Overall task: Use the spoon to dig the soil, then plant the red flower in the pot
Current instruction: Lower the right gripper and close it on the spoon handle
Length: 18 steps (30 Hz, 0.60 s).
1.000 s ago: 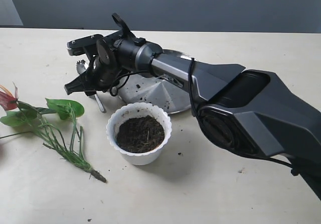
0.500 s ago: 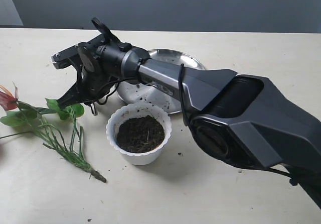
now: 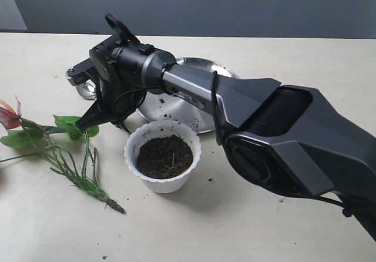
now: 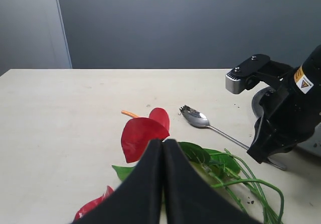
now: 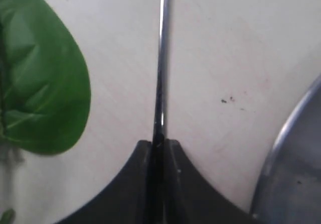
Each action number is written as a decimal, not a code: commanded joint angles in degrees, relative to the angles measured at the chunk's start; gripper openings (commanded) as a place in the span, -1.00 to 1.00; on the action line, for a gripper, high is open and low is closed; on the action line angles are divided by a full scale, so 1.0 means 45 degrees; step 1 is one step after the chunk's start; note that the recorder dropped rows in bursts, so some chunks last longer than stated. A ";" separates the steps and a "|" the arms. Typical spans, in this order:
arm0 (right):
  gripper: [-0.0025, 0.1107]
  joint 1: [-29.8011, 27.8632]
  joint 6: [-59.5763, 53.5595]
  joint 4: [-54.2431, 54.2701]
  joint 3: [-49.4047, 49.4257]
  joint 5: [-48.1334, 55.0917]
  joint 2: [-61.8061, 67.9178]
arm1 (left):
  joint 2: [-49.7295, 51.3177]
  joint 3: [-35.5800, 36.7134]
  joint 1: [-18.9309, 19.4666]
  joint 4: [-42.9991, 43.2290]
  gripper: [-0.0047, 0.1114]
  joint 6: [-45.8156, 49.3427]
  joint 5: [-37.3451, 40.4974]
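Observation:
The spoon (image 4: 196, 117) lies on the table between the red flower and the steel plate, its handle (image 5: 162, 58) running into my right gripper (image 5: 159, 143). That gripper is shut on the thin handle, low over the table just left of the pot (image 3: 163, 182). Dark soil (image 3: 164, 155) fills the white pot. The red flower (image 3: 56, 141) lies flat at the left, and its red bloom (image 4: 143, 133) is just beyond my left gripper (image 4: 163, 142). The left gripper is shut with nothing between its fingers and hovers over the leaves.
A round steel plate (image 3: 176, 112) with soil crumbs sits behind the pot, under the right arm. Its rim (image 5: 296, 174) is close beside the right gripper. A broad green leaf (image 5: 35, 83) lies on the other side of the spoon handle.
The right gripper has swung left and down to the spoon handle and its jaws have shut on it. The flower, pot and left gripper have stayed put.

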 commanded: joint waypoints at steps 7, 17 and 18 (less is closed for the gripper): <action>-0.97 -0.0035 -0.0201 -0.0218 -0.0566 0.1763 0.0019 | -0.0058 0.0060 -0.0099 0.0000 -0.91 0.0012 -0.0077; -0.97 -0.0035 -0.0500 -0.0152 -0.0937 0.2282 0.0019 | -0.0058 0.0060 -0.0099 0.0000 -0.91 0.0012 -0.0077; -0.97 -0.0035 -0.0500 -0.0152 -0.0937 0.2252 0.0019 | -0.0058 0.0060 -0.0099 0.0000 -0.91 0.0012 -0.0077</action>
